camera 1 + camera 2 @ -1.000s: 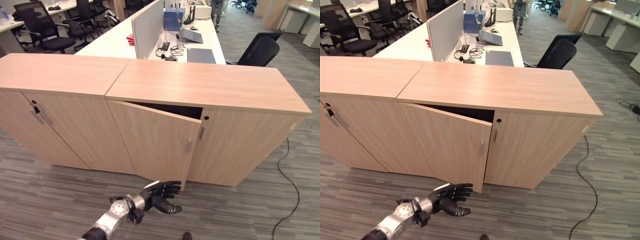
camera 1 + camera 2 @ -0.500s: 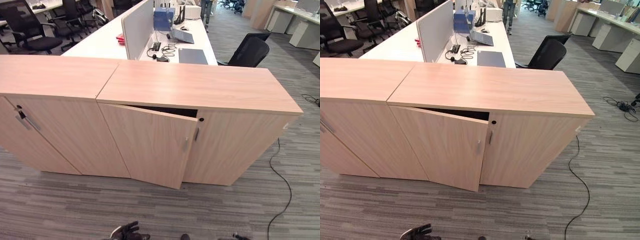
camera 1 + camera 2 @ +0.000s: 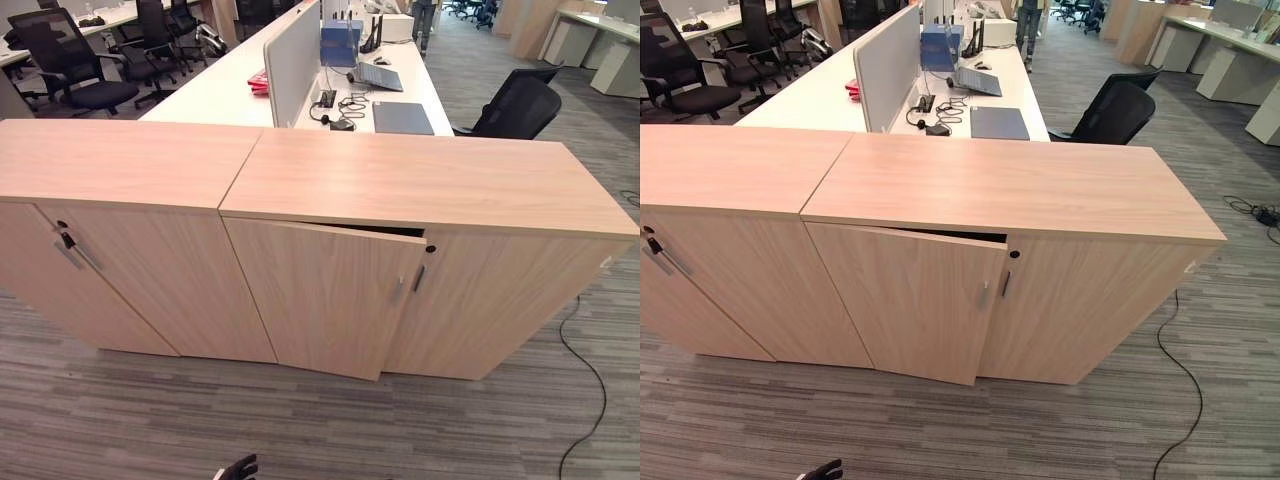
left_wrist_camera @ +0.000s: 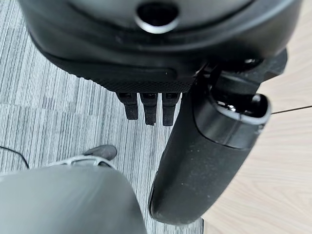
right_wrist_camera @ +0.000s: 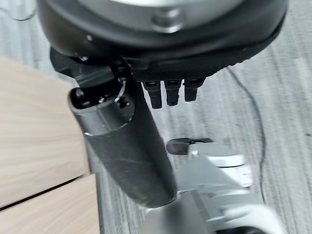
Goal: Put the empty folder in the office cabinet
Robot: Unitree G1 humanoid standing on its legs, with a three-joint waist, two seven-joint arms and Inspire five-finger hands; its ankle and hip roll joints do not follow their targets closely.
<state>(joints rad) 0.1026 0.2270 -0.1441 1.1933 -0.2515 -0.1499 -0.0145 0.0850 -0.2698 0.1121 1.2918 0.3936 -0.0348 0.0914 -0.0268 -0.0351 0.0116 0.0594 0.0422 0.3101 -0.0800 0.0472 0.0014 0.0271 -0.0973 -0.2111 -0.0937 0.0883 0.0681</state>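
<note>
The light wood office cabinet (image 3: pixel 430 180) stands ahead of me on the carpet. Its left door (image 3: pixel 320 295) hangs slightly ajar, with a thin dark gap along the top edge, beside the door handle (image 3: pixel 399 290). My left hand (image 3: pixel 238 468) shows low at the near edge of the floor, well short of the door. Seen from its wrist, the left hand (image 4: pixel 204 161) has straight fingers and holds nothing. My right hand (image 5: pixel 126 156) hangs beside the cabinet's wood, fingers straight, also holding nothing.
A second matching cabinet (image 3: pixel 120 160) adjoins on the left, with a key in its door (image 3: pixel 63 238). Behind are white desks with a divider (image 3: pixel 295 55), a flat dark grey thing (image 3: pixel 402 117) and a black office chair (image 3: pixel 515 105). Grey carpet lies before the cabinets.
The cabinet door has swung from partly ajar to nearly shut. My left hand has dropped from in front of the door to the view's lower edge. The camera has shifted.
</note>
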